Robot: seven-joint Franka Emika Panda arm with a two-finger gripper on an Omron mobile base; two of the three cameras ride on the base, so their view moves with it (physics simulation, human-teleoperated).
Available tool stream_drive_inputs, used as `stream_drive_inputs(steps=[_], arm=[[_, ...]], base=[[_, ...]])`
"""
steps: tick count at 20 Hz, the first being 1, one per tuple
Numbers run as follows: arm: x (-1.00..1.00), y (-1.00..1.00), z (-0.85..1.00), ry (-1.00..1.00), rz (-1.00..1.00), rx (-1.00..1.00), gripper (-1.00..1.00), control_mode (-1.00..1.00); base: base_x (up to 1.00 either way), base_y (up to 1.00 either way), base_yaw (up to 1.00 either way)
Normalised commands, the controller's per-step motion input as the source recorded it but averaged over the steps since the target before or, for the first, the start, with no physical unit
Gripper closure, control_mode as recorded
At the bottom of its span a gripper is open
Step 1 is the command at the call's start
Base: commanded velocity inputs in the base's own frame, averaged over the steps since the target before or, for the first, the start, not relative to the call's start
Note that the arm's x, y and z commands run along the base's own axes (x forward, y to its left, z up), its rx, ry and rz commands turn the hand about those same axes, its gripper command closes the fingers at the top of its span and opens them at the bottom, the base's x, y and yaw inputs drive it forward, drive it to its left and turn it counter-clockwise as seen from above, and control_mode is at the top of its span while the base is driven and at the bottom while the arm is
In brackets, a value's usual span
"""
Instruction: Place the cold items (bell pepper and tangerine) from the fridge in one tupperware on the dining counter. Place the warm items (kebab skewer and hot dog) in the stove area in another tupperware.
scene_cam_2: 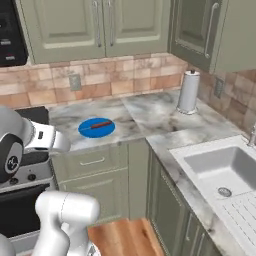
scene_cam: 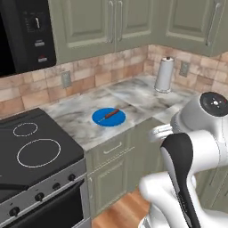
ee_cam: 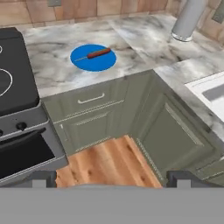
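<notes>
Kebab skewer (scene_cam: 109, 115) is seen lying on blue plate (scene_cam: 99, 119) on marble counter (scene_cam: 71, 116), between stove (scene_cam: 26, 147) and paper towel roll (scene_cam: 164, 74); gripper (ee_cam: 112, 178) jaws are spread wide, nothing held, well apart from skewer

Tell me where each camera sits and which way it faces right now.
Left base view: behind the arm, left; faces the blue plate and stove; white arm lower right.
Right base view: behind the arm, right; faces the same plate, plus the sink; arm lower left.
Hand view: looks down over the counter corner; open gripper at bottom.
All three share the plate.
</notes>
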Motion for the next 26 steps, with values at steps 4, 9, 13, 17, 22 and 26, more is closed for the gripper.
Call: stream_drive_inputs(steps=[4,9,13,17,22,26], arm=[[0.00,0.00,0.00,0.00,0.00,0.00,-1.00,1.00],[0.00,0.00,0.00,0.00,0.00,0.00,-1.00,1.00],[0.00,0.00,0.00,0.00,0.00,0.00,-1.00,1.00],[0.00,0.00,0.00,0.00,0.00,0.00,-1.00,1.00],[0.24,-0.28,-0.44,0.12,-0.44,0.30,-1.00,-1.00],[0.29,-0.17,-0.55,0.20,-0.86,0.37,-1.00,-1.00]], base=[[0.79,-0.09,0.67],[0.82,-0.31,0.54],[0.77,-0.40,0.29],[0.40,-0.07,-0.06],[0.03,-0.04,-0.02],[0.00,0.00,0.00]])
